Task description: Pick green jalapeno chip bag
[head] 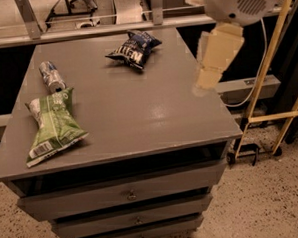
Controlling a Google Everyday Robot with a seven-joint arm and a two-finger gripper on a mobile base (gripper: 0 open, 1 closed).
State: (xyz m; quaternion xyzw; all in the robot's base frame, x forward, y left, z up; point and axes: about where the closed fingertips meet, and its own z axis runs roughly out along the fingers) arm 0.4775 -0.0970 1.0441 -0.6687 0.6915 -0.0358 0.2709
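We see the green jalapeno chip bag (53, 127) lying flat on the left front part of the tabletop (143, 111), with its barcode end toward the front edge. A small silver can (52, 76) lies just beside its far end, and whether the two touch we cannot tell. A dark blue chip bag (132, 48) lies well apart, near the back.

The hand (209, 70) hangs above the right edge of the tabletop, far from the green bag. It holds nothing, and it is fully open.

We judge that the reach has begun. To do it well, we should cross to the left, come down from above onto the pinched middle, and close across this narrow part. We should keep away from the can, because it can roll.
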